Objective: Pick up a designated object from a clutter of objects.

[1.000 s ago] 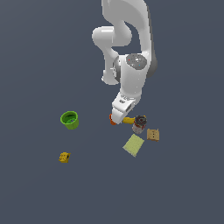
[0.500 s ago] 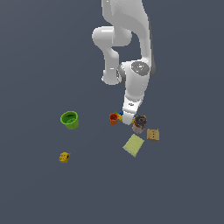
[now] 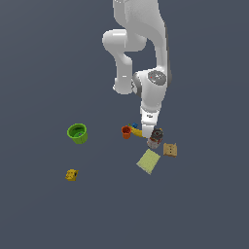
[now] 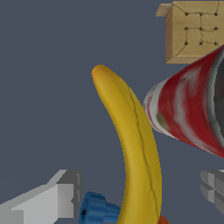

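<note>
Wrist view alone: banana (image 4: 133,144) between jaws

Banana (image 4: 135,148) glowing deep yellow, orange-tinged at the tip; the can (image 4: 192,116) streaked red and white; tan cracker square (image 4: 194,30) dotted dark; blue ridged piece (image 4: 94,209); green cup (image 3: 77,133).

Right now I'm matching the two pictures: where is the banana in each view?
Exterior view: only a short yellow stretch of the banana shows, between the orange cup and the arm's lower end.
Wrist view: the banana runs long and curved through the middle, between the open gripper's fingers.
Shared landmark: the red-and-white can beside the banana.
</note>
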`<state>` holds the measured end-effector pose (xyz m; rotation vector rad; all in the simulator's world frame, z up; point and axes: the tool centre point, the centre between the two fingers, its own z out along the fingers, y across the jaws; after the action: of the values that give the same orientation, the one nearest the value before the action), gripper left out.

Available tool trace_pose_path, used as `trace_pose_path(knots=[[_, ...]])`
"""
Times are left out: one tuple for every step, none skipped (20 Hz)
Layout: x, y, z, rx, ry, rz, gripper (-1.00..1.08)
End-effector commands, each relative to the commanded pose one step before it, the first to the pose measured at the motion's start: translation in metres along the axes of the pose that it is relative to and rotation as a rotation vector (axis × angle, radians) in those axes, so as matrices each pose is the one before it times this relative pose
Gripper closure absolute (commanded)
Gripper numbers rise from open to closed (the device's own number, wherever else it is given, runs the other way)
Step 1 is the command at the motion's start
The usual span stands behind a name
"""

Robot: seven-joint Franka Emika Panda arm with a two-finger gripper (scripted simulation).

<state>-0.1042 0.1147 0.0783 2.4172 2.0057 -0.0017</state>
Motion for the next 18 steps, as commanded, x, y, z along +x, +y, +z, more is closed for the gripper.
trace_pose_path(knots=[[0.00081, -0.00179, 0.00143, -0.00028, 0.00118, -0.01409, -0.92], [0.00003, -0.00012, 0.00010, 0.00002, 0.00006, -0.00084, -0.92], [-0.00026, 0.00056, -0.00048, 0.00039, -0.00056, 0.00544, -0.92], [-0.00002, -0.00002, 0.00024, 0.00000, 0.00000, 0.00000, -0.92], [-0.00006, -0.00006, 0.00074, 0.00000, 0.00000, 0.00000, -0.92], [0.00009, -0.00016, 0.00125, 0.00009, 0.00012, -0.00047, -0.92], [-0.00011, -0.00009, 0.00172, 0.00000, 0.00000, 0.00000, -0.92], [0.00005, -0.00017, 0.00220, 0.00006, 0.00012, -0.00047, -0.92], [0.00005, -0.00016, 0.00267, 0.00004, 0.00011, -0.00047, -0.92], [-0.00015, -0.00005, 0.00314, 0.00000, 0.00000, 0.00000, -0.92], [0.00011, -0.00016, 0.00359, 0.00002, 0.00013, -0.00068, -0.92], [0.00001, -0.00010, 0.00406, -0.00001, 0.00007, -0.00048, -0.92], [-0.00001, -0.00009, 0.00451, -0.00002, 0.00004, -0.00049, -0.92], [0.00005, -0.00011, 0.00481, -0.00005, 0.00001, -0.00069, -0.92], [-0.00003, -0.00007, 0.00442, -0.00005, -0.00004, -0.00048, -0.92], [-0.00001, -0.00007, 0.00393, -0.00006, -0.00007, -0.00048, -0.92], [0.00001, -0.00006, 0.00344, -0.00007, -0.00009, -0.00047, -0.92], [-0.00016, 0.00004, 0.00297, 0.00000, 0.00000, 0.00000, -0.92]])
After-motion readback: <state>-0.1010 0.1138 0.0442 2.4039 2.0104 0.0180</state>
